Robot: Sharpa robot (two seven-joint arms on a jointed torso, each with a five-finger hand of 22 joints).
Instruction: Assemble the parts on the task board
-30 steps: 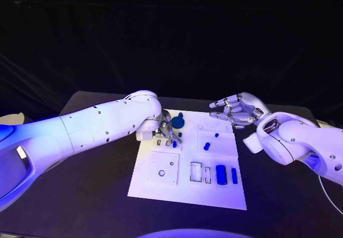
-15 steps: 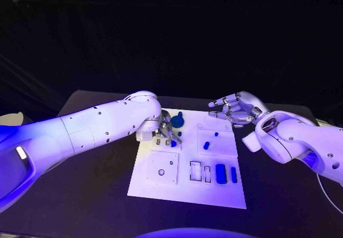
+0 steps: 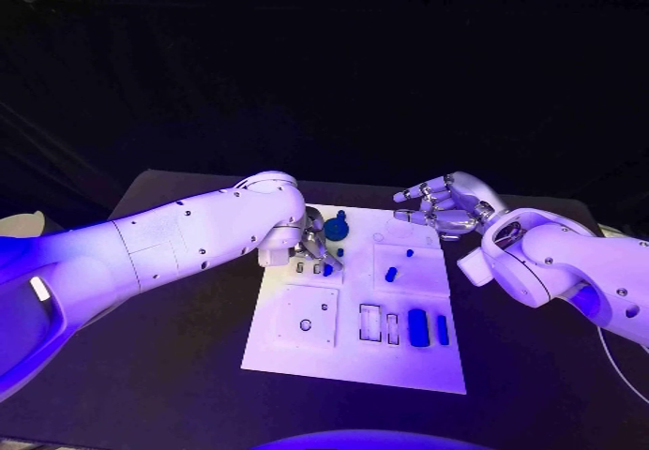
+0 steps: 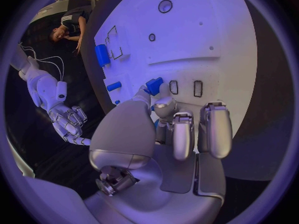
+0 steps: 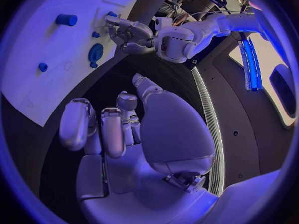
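The left robot hand (image 3: pixel 314 246) is above the task board (image 3: pixel 354 361) at its far-left part, fingers drawn together on a small blue part (image 4: pixel 154 85) – pinched at the fingertips beside two small slots. More blue parts lie across the board on the black table (image 3: pixel 162 356). The right robot hand (image 3: pixel 440 208) hovers off the board's far-right corner, fingers loosely curled and apart, holding nothing.

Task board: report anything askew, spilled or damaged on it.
Nothing stands out. The task board lies flat on the table, undamaged, its blue parts lying on it. The left hand holds one small blue part.
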